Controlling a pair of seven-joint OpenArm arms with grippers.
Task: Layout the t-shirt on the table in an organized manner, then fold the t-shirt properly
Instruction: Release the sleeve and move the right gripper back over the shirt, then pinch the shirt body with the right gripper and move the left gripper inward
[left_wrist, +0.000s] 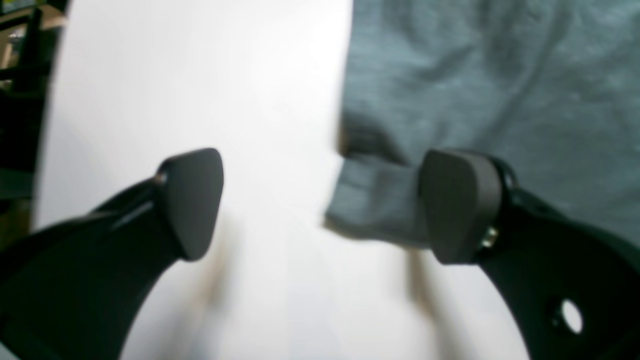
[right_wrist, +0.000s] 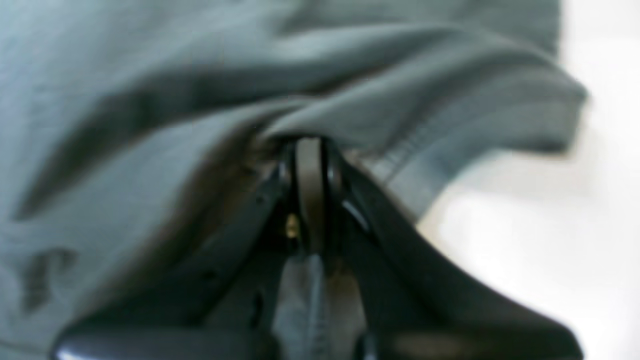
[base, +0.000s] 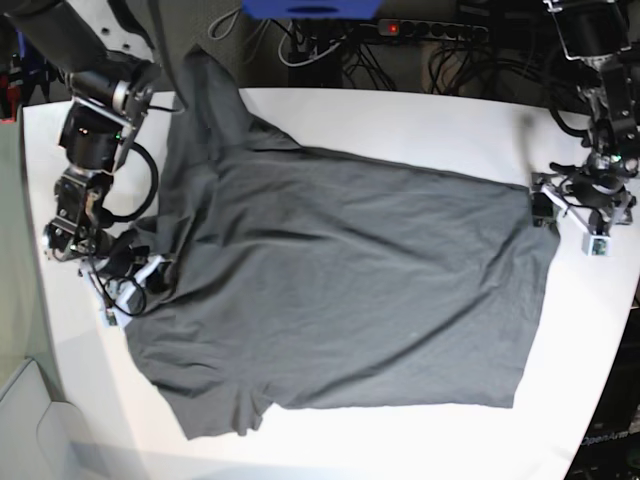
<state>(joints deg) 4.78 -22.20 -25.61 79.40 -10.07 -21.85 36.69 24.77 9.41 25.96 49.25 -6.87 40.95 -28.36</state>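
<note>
Fabric of the t-shirt (base: 340, 290) lies spread on the white surface (base: 400, 120), long axis across the base view. At that view's left, the right end effector (base: 130, 280) is clamped on a bunched edge. At its right, the left end effector (left_wrist: 320, 205) stands apart, one finger over the shirt corner, nearer that end.

the left gripper (left_wrist: 320, 205) is held up at the far side with its jaws spread wide, nothing between the pads. across from it the right gripper (right_wrist: 310, 150) is bent down from its wrist, jaws pinched tight together on a fold.
</note>
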